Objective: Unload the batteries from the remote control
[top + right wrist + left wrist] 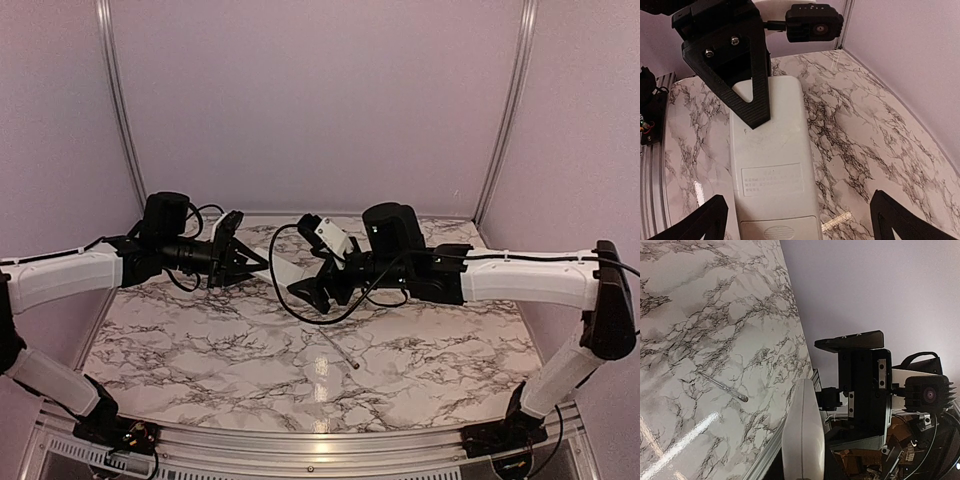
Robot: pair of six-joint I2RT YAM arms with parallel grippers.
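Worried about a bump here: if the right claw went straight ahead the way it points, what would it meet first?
The remote control, probably: its near end lies between the fingers of the open right claw, though how deep is unclear. Farther along, the left claw grips it.

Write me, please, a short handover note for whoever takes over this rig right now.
The left gripper has its jaws shut on the remote control and holds it in the air above the table, label side facing the right wrist camera.
The right gripper has its jaws open on either side of the remote's cover end, gripping nothing.
The batteries are not in view. The battery cover looks closed, so they are probably inside.
A thin rod lies on the table below.
Done: the remote is picked up and presented.
Left: take off the cover and remove both batteries.
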